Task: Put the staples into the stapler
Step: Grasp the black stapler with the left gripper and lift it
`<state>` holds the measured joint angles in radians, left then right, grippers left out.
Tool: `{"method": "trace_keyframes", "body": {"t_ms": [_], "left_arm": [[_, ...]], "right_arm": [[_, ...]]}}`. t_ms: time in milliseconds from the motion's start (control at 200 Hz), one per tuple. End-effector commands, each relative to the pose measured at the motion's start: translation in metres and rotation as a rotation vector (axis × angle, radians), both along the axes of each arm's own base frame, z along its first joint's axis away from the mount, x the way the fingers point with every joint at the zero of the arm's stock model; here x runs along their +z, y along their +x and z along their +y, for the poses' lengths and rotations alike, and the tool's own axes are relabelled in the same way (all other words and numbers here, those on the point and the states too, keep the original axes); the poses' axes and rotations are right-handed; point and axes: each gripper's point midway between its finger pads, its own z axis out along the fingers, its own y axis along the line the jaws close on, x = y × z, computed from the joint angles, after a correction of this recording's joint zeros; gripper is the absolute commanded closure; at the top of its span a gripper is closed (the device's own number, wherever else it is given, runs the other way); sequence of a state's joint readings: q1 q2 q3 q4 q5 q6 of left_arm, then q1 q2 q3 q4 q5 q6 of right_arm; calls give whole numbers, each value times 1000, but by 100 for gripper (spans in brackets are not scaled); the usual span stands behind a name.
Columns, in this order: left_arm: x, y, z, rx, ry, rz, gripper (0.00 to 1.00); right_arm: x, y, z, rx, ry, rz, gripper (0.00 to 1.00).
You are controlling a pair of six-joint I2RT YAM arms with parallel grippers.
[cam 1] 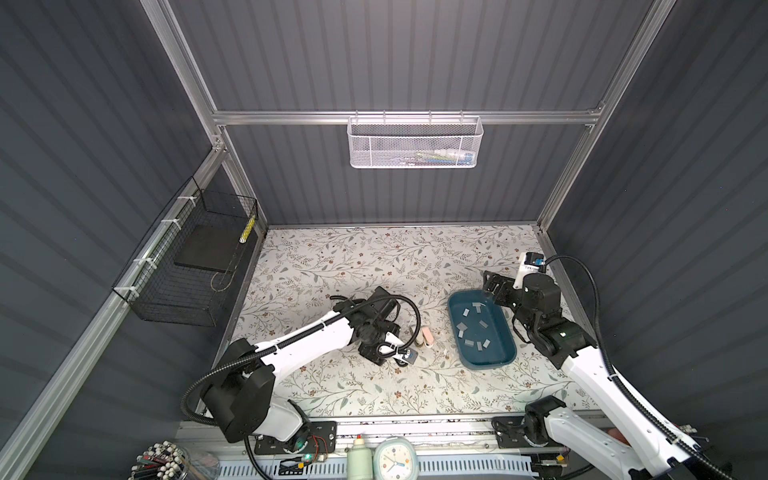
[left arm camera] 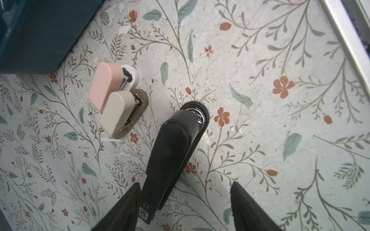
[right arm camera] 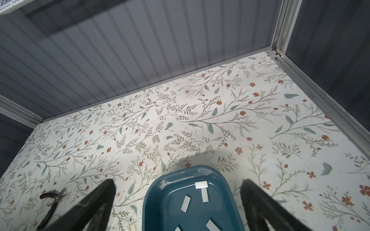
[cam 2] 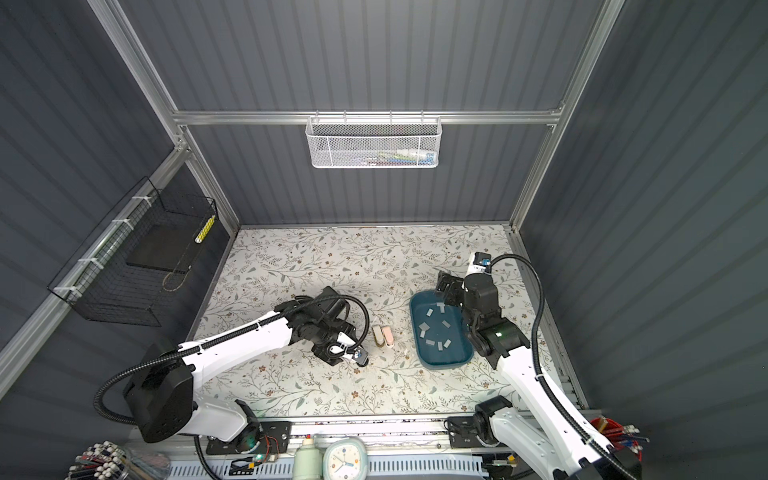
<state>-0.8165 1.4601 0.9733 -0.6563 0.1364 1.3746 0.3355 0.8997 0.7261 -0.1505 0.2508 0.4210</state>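
Black stapler (left arm camera: 176, 144), left of the blue tray (cam 1: 496, 330), lies below the left gripper (left arm camera: 186, 185), its jaws parted above the table, apparently to steady it; staples (cam 1: 462, 331) lie inside the tray, right gripper (right arm camera: 178, 181) spread wide above its far end, ready to pick.

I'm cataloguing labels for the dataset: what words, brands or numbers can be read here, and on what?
No text here is legible.
White print on the rear end of the black stapler: too blurred to read.
Dial markings on the clock: too small to read.
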Motion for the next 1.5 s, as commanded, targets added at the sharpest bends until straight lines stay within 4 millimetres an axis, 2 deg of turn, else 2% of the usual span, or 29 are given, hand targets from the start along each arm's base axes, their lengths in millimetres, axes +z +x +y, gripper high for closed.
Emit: {"method": "trace_keyframes", "body": {"t_ms": [0,190,520,660,875,1276,1371,1491], "left_arm": [[4,6,-8,-64,44,-53,31],[2,1,-22,-127,90,-74,34],[-23,-8,-24,-177,232,-46,38],[-31,-10,-26,-200,270,-41,46],[-32,-8,-27,-211,290,-43,58],[-33,-6,-25,-214,303,-55,57],[-32,-8,-27,-216,293,-45,66],[-29,-5,-30,-203,285,-53,88]], "right_arm": [[6,1,1,2,-3,4,1],[4,2,1,0,-5,10,1],[2,4,2,1,-10,27,1],[2,4,2,1,-9,25,1],[3,4,2,1,-7,26,1],[2,5,2,2,-9,31,1],[2,5,2,-1,-10,30,1],[1,5,1,-6,-10,34,1]]}}
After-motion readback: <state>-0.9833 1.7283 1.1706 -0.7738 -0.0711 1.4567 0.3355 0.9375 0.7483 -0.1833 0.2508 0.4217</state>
